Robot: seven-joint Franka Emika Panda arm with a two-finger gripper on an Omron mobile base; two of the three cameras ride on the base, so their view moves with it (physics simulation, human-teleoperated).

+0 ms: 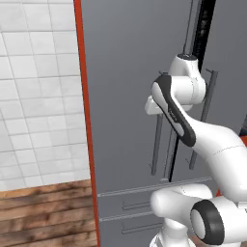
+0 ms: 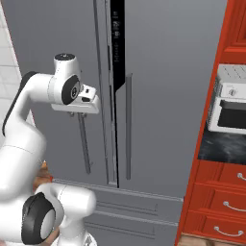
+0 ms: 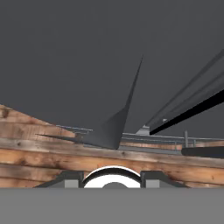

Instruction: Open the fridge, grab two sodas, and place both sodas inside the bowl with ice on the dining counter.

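The fridge is a tall grey two-door unit that stands right in front of me. A black strip runs between its two doors. My gripper sits at the left door's long bar handle, open, near its upper part. In the hand view that handle runs away from between my fingertips across the grey door. The same handle drops below my forearm in the left base view. The sodas, the bowl, the ice and the dining counter are out of view.
Red cabinets with drawers stand to the right of the fridge, with a white oven on their black top. A red side panel, a white tiled wall and wooden floor lie to the left.
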